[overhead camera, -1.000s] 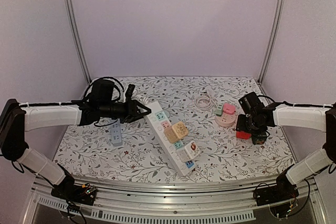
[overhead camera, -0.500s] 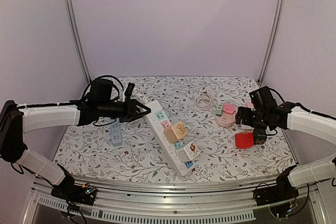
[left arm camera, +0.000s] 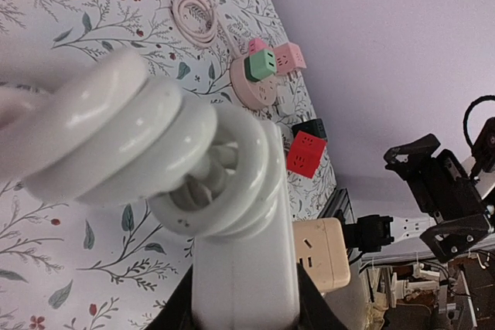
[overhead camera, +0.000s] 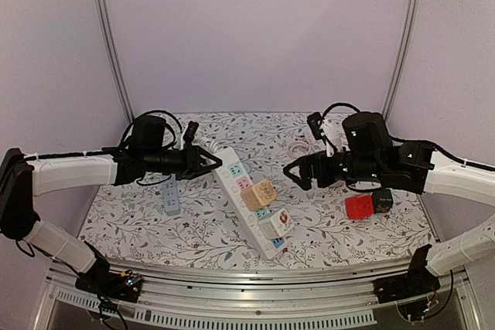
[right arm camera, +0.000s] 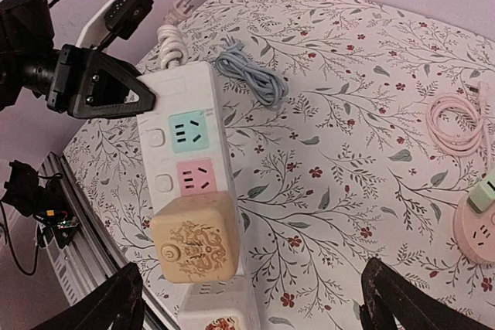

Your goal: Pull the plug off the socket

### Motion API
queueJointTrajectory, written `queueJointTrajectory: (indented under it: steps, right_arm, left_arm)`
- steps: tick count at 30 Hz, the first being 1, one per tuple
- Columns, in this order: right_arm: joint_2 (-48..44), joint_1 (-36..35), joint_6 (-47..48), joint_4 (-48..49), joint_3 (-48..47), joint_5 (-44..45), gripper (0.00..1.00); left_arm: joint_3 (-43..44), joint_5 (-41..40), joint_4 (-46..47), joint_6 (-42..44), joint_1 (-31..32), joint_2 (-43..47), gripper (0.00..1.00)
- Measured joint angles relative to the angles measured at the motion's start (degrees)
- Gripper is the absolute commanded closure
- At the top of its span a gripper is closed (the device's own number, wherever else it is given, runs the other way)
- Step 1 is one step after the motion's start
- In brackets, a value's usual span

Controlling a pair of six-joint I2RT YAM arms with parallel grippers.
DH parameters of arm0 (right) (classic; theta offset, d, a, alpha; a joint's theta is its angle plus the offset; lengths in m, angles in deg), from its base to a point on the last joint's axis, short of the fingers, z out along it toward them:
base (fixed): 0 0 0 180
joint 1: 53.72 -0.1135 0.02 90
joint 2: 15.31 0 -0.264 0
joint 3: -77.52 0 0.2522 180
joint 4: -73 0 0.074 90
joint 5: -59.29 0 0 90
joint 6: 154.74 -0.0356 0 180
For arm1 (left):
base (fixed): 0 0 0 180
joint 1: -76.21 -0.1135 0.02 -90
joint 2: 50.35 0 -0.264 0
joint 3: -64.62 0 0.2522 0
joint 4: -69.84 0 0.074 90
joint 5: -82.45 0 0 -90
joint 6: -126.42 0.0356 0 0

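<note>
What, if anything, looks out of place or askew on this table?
Nothing looks damaged or spilled. The white power strip slants above the table, held up at its cord end by the left gripper, rather than lying flat. At the right, a red cube and a dark cube lie loose side by side, plugged into nothing.

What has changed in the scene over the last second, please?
The right hand left the red cube and swung left toward the power strip, open. The left hand stayed at the strip's cord end, and the beige cube plug stayed plugged in.
</note>
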State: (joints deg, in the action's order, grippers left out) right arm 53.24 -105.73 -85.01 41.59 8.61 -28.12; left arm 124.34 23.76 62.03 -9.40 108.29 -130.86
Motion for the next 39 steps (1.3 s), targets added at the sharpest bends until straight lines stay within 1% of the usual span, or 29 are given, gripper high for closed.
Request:
queueJointTrajectory:
  steps: [7,13,15,18,23,28,32,34,39]
  right_arm:
    - [13.8,-6.3,0.4,4.1,-5.6,-0.8,0.05]
    - [21.9,-9.3,0.7,4.5,-10.0,-1.4,0.08]
    - [23.9,-9.7,0.7,5.0,-11.3,-1.5,0.1]
    - [25.9,-9.8,0.6,5.7,-12.1,-1.4,0.19]
    - [27.9,-9.6,0.4,6.1,-12.3,-1.8,0.36]
    - [28.3,-9.5,0.2,6.1,-12.4,-2.6,0.6]
    - [28.3,-9.4,-0.1,6.3,-12.4,-3.6,0.76]
    - [28.3,-9.0,-0.4,6.9,-12.1,-4.8,0.81]
    - [28.3,-6.8,-2.4,11.4,-9.8,-10.5,0.85]
  left_arm:
    - [0.0,0.2,0.1,0.0,0.0,0.0,1.0]
    - [0.0,0.4,0.2,0.0,0.0,0.0,1.0]
    - [0.0,0.4,0.2,0.0,0.0,0.0,1.0]
    - [0.0,0.4,0.2,0.0,0.0,0.0,1.0]
    - [-0.2,0.7,0.1,0.0,0.0,0.0,1.0]
    - [-0.4,1.2,-0.3,0.2,-0.2,0.3,1.0]
    - [-0.6,1.5,-0.7,0.7,-0.2,0.9,1.0]
    - [-0.7,1.7,-0.8,0.9,-0.2,1.2,1.0]
    - [-1.0,1.8,-0.8,1.3,-0.4,1.5,1.0]
